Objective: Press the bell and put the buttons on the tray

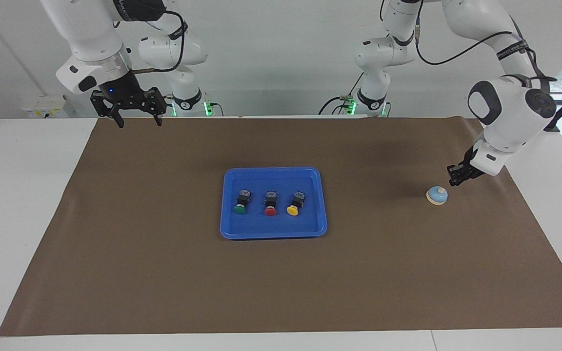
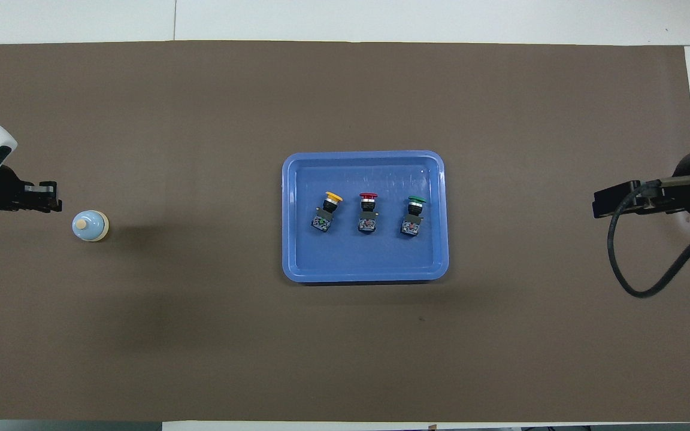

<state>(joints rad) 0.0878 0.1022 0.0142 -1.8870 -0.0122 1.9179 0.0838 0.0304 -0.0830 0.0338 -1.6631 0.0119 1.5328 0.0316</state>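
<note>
The left gripper [image 1: 458, 176] hangs in the air just beside the bell [image 1: 437, 195], at the right of the facing view, holding nothing; I cannot tell how its jaws stand. The three buttons [image 1: 270, 202] lie in a row in the tray [image 1: 273, 231], mid-frame, so they look done. The brown mat [image 1: 164, 273] is bare around them. Nothing blocks the way. The right gripper [image 1: 136, 119] waits at the upper left with jaws spread.

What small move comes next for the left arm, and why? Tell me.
Probably pull the left gripper up and away toward its own end of the table. It hangs clear of the bell, touching nothing, and the green, red and yellow buttons already lie in the tray. The right gripper waits open over the mat's edge, so nothing looks left to do.
</note>
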